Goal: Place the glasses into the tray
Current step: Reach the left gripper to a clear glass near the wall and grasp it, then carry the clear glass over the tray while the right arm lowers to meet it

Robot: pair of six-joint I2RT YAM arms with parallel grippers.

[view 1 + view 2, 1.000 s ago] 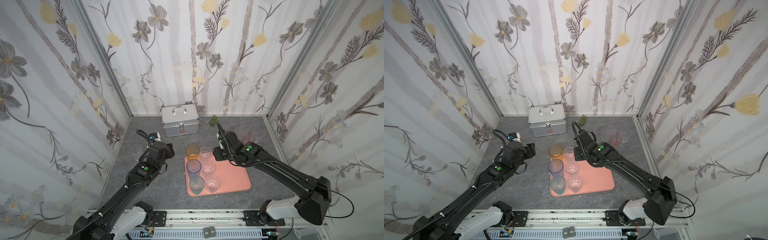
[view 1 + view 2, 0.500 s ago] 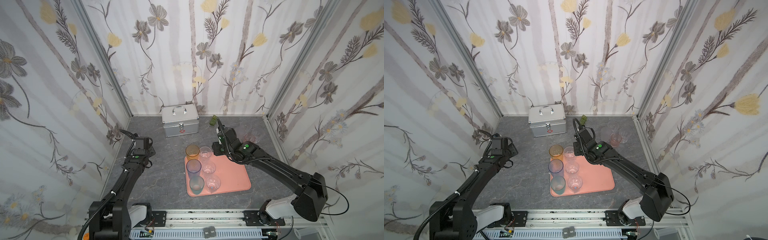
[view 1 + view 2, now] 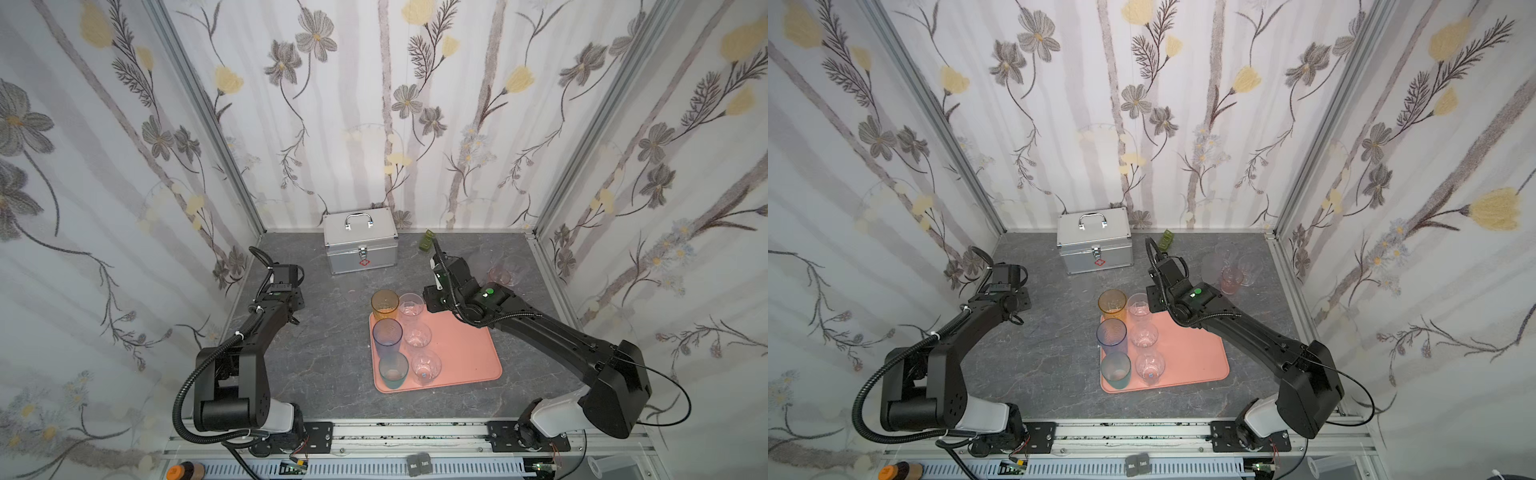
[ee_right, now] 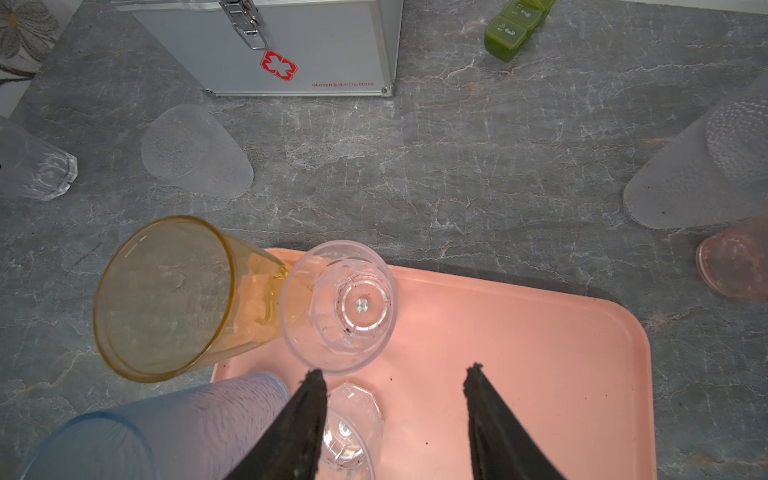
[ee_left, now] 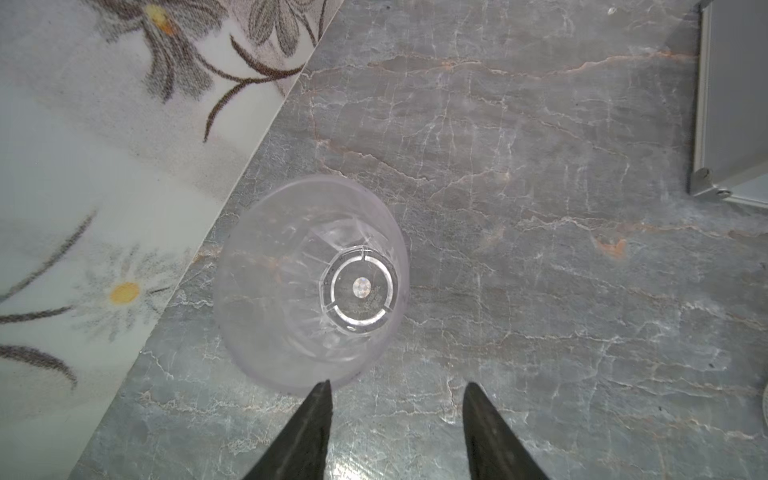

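The salmon-pink tray point(image 3: 465, 353) point(image 4: 519, 353) holds several glasses: amber point(image 3: 385, 303) point(image 4: 166, 295), blue point(image 3: 387, 336) point(image 4: 166, 428) and teal point(image 3: 393, 370) tall ones, with short clear ones point(image 3: 411, 305) point(image 4: 345, 307) beside them. My right gripper point(image 4: 394, 370) hangs open over the tray's far end and holds nothing; one finger point(image 4: 299, 419) covers part of a clear glass point(image 4: 357, 432). My left gripper point(image 5: 397, 382) is open by the left wall, just short of a frosted clear glass point(image 5: 311, 282) that stands on the table. Nothing lies between its fingers.
A silver case point(image 3: 359, 241) point(image 4: 291, 41) stands at the back, a green block point(image 3: 427, 241) point(image 4: 515, 29) to its right. Frosted point(image 4: 195, 153) point(image 4: 702, 174) and pinkish point(image 3: 498, 272) point(image 4: 735, 266) glasses stand on the grey table. The case's corner point(image 5: 731, 124) is near the left gripper.
My left arm has swung away from the tray's side to the left wall, and its jaws have narrowed a little. My right gripper has stayed over the tray's far end.
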